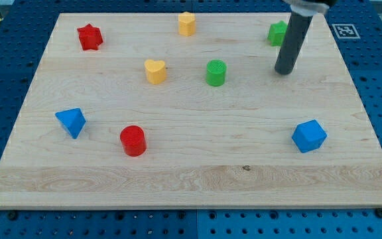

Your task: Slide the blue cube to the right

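1. A pale wooden desk point(191, 179) lies on a blue perforated base, with eight small coloured plastic blocks spread across it
2. The task's thing, the blue cube point(309, 136), sits in the near right part of the desk, close to the right edge but not touching it, with no other block beside it
3. The end effector is a straight dark rod with nothing that grasps, so it holds nothing; my tip point(284, 71) rests on the desk in the far right area, well apart from the blue cube and a little to its left
4. Just behind the rod, at the far right, a green block point(277, 32) is partly hidden, but it looks star-shaped
5. Left of my tip stand a green cylinder point(215, 72) and a yellow heart-shaped block point(155, 70); a yellow block point(187, 23) of unclear shape lies at the far edge and a red star-shaped block point(89, 36) at the far left
6. In the near left are a blue triangular block point(71, 122) and a red cylinder point(132, 140)
7. Judging by this, the approach step is in hand and the push has not begun
8. The next move likely calls for bringing my tip nearer, around to the cube's left face, then pushing rightward; little desk remains on that side, so a short push seems wise
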Robot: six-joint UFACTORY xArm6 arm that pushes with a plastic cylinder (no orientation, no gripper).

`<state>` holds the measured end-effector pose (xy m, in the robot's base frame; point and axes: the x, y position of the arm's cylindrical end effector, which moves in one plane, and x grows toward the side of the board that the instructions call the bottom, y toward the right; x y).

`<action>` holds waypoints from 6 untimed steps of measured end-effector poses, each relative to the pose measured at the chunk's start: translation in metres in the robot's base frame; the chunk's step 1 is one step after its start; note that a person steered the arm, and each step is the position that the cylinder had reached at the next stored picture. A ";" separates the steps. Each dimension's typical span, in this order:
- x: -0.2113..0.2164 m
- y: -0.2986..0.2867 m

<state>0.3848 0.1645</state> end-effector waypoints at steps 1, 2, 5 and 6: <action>0.041 -0.009; 0.085 -0.012; 0.161 -0.010; 0.166 0.010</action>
